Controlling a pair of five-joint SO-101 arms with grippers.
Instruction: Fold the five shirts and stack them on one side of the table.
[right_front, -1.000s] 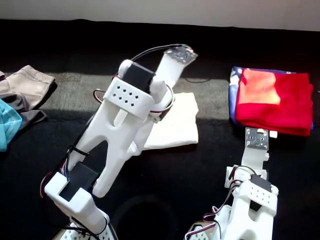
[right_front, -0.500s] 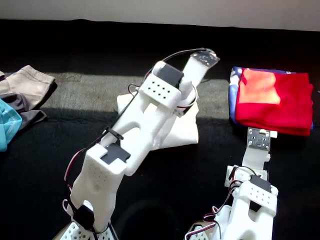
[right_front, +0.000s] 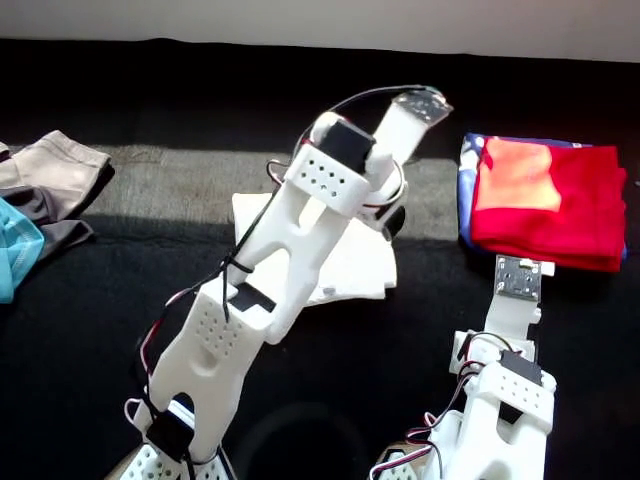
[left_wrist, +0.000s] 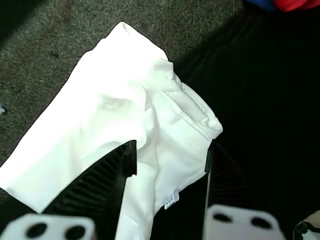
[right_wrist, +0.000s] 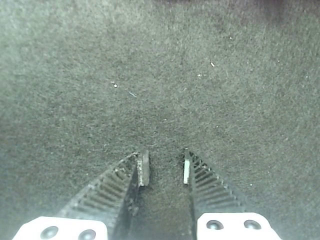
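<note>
White shirt (right_front: 352, 262) lay mid-table, half hidden under the left arm (right_front: 290, 260); the left gripper (left_wrist: 169, 157) stood parted astride its corner. The right gripper (right_wrist: 165, 169) rested slightly parted on dark felt (right_wrist: 150, 75). A blue shirt (right_front: 466, 190) barely showed beneath the red stack (right_front: 570, 215); unfolded shirts (right_front: 45, 180) were cut off at the frame's edge.
</note>
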